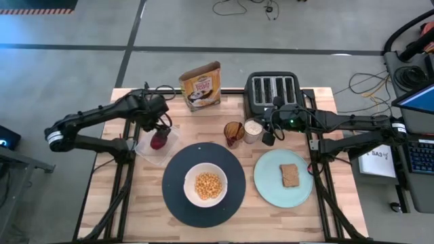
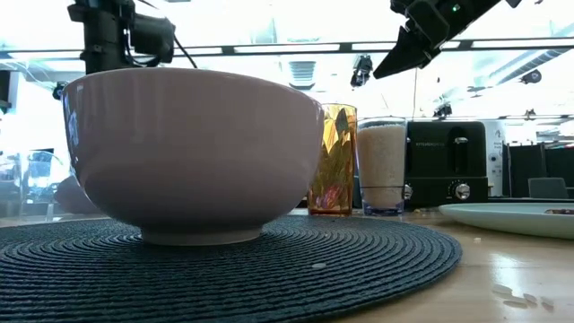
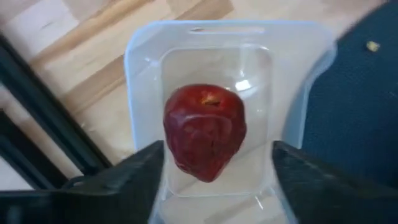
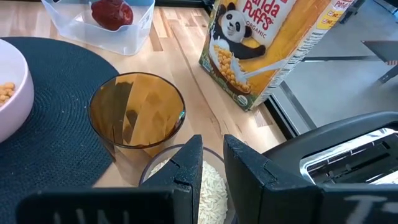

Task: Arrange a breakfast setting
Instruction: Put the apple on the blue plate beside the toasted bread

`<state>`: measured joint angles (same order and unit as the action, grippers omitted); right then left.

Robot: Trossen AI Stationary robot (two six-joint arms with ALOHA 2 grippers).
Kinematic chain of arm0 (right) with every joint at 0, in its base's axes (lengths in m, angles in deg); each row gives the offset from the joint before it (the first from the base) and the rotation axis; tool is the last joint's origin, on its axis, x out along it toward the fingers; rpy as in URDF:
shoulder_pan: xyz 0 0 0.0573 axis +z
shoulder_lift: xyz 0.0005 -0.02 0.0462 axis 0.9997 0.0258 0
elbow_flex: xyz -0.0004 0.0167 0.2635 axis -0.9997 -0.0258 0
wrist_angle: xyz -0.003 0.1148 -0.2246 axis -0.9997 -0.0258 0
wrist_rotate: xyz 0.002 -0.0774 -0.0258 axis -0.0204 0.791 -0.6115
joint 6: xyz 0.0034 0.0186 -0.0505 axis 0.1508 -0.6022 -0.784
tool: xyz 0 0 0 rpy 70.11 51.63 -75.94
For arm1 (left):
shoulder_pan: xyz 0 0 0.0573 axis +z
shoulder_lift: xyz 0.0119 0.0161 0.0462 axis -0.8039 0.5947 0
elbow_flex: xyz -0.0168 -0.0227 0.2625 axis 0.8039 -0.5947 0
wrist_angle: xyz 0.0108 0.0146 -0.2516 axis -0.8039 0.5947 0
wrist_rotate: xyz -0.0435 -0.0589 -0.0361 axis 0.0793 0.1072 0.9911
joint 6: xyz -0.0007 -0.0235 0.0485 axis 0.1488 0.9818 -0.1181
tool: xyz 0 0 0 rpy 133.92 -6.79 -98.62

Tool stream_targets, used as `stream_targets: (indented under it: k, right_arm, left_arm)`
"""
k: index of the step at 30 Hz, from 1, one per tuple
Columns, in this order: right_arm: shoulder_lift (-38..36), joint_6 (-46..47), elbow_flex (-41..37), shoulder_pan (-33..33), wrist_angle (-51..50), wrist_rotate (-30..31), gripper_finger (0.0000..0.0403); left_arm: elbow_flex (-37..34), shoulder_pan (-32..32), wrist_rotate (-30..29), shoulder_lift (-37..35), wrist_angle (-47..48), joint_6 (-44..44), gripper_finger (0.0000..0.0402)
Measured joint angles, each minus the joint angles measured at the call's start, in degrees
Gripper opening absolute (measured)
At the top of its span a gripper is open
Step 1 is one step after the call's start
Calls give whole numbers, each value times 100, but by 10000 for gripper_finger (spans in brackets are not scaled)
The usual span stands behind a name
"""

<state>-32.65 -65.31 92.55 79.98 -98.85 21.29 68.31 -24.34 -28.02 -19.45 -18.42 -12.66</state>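
Note:
A dark red fruit (image 3: 205, 130) lies on the floor of a clear plastic tub (image 3: 305, 93) at the table's left. My left gripper (image 3: 217, 149) points down over it, open, with one finger on either side of the fruit. The white bowl (image 1: 205, 184), with yellow cereal in it, sits on the large black round plate (image 1: 178, 203). A brown toast slice (image 1: 290, 174) lies on the pale green plate (image 1: 268, 183). The cereal box (image 1: 201, 85) stands at the far edge. My right gripper (image 4: 212, 146) hangs shut above a glass of white grains (image 1: 252, 129), holding nothing.
An amber glass (image 1: 234, 132) stands just left of the glass of white grains. The black toaster (image 1: 271, 91) stands at the far edge, behind my right gripper. Bare wood shows along the near edge, left and right of the black plate.

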Motion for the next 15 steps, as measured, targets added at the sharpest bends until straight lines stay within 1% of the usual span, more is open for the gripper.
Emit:
stream_targets:
  k: [3,6,11,15]
  right_arm:
    - [0,0,-4,0,0,0,56]
    - [0,0,-4,0,-2,0,56]
    - [0,0,-7,-1,-2,0,56]
    - [0,0,-7,-1,-2,0,56]
  left_arm:
    - [-97,-87,-22,99,-3,103,335]
    - [-340,-238,-18,170,-135,280,360]
    - [-807,-400,-16,192,-436,502,354]
    - [-967,-460,-17,159,-570,584,342]
